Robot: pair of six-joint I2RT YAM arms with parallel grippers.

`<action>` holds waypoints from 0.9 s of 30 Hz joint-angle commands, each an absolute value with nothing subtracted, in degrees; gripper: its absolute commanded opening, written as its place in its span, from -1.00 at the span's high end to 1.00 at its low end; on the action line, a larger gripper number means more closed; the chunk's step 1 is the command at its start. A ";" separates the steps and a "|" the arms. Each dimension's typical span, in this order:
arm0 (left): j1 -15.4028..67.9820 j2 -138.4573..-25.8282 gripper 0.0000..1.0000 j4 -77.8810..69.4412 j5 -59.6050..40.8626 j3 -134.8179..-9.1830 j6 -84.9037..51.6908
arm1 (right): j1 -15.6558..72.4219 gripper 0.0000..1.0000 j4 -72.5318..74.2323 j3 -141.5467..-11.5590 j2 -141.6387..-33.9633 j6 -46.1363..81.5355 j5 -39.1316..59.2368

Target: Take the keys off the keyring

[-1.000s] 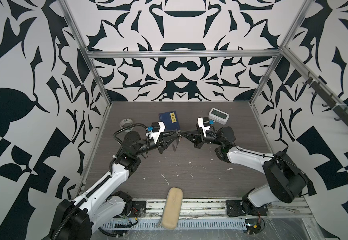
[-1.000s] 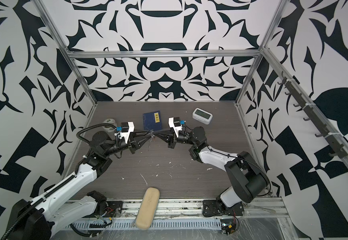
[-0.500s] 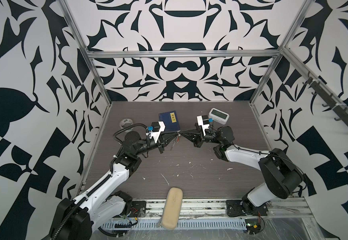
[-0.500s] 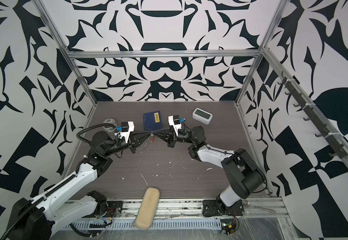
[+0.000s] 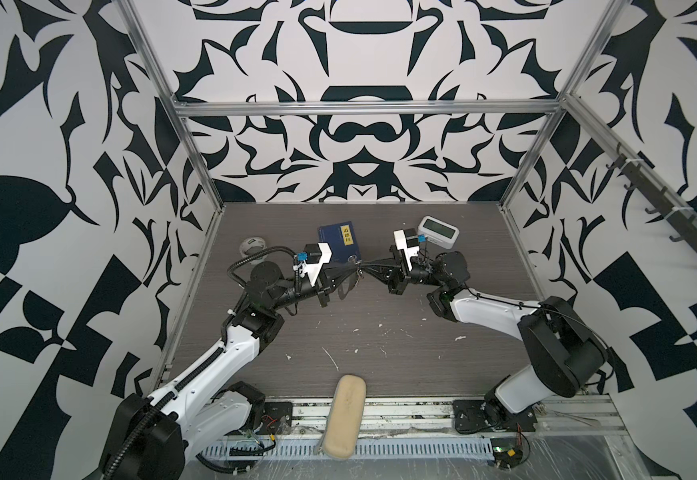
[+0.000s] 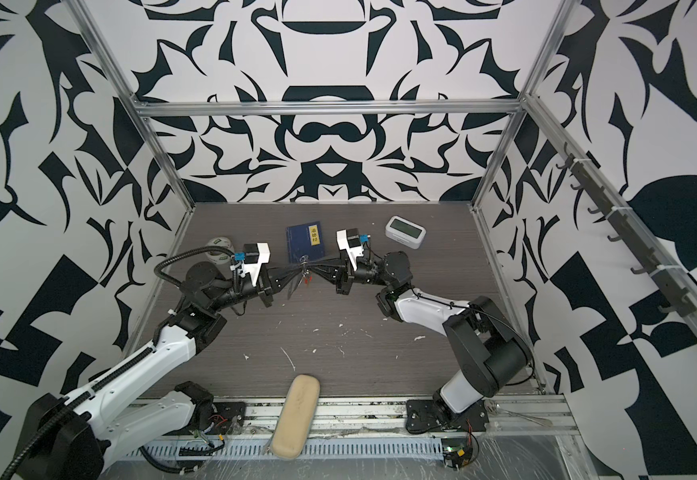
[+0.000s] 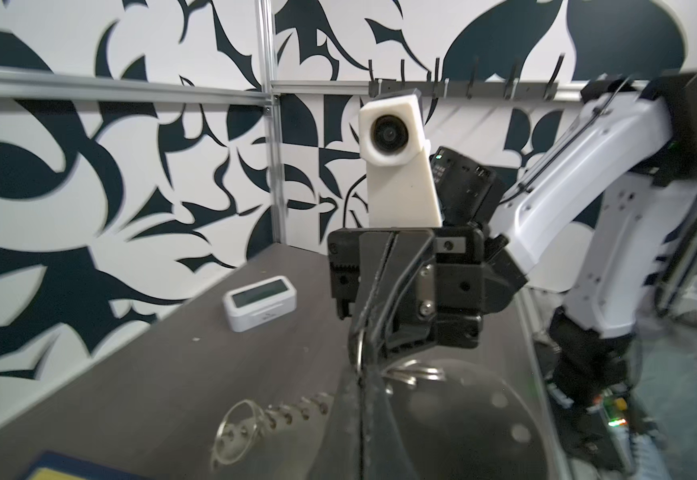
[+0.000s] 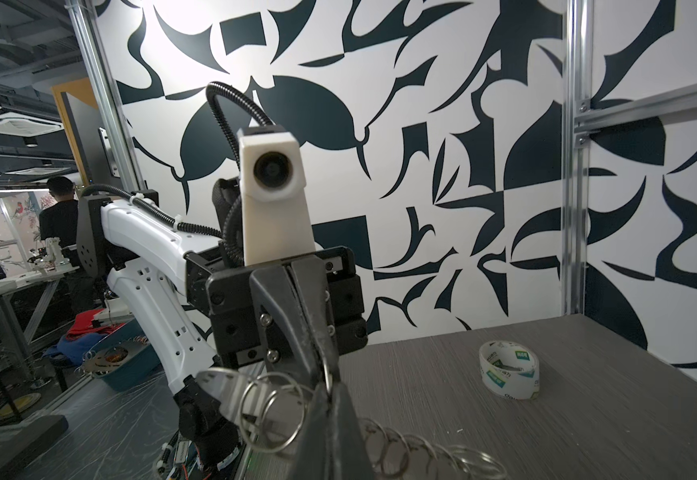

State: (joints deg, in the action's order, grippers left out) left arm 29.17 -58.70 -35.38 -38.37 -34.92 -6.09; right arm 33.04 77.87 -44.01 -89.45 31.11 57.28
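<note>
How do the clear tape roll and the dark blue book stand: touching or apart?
Apart. In a top view, bare table shows between tape roll and book.

The whole table is overlooked from high above its front edge in both top views; each wrist view is levelled closely across it.
</note>
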 commanded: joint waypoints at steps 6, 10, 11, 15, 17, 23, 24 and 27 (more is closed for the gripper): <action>29.51 -55.95 1.00 -30.45 -37.65 -37.08 -1.38 | 33.69 1.00 81.47 -45.56 -88.44 31.59 58.12; 29.57 -54.43 1.00 -21.05 -36.91 -39.39 4.93 | 32.62 0.46 80.81 -44.49 -88.19 31.15 57.49; 29.57 -54.22 1.00 -17.62 -36.58 -40.23 7.35 | 32.08 0.37 80.38 -44.24 -87.95 31.11 57.48; 29.56 -54.14 1.00 -0.03 -34.74 -44.62 17.99 | 29.10 0.22 77.55 -43.68 -85.85 30.98 59.36; 29.56 -54.28 1.00 6.26 -33.61 -46.16 21.82 | 28.02 0.22 73.56 -43.66 -84.19 29.57 60.86; 29.67 -54.71 1.00 17.27 -31.90 -48.53 29.14 | 28.30 0.23 42.96 -45.58 -76.18 8.96 61.85; 29.71 -54.83 1.00 18.71 -31.46 -48.75 29.97 | 28.65 0.23 38.91 -45.95 -75.24 5.79 61.50; 30.03 -55.17 1.00 22.08 -30.61 -49.31 32.64 | 29.63 0.25 32.59 -46.30 -73.96 1.01 60.96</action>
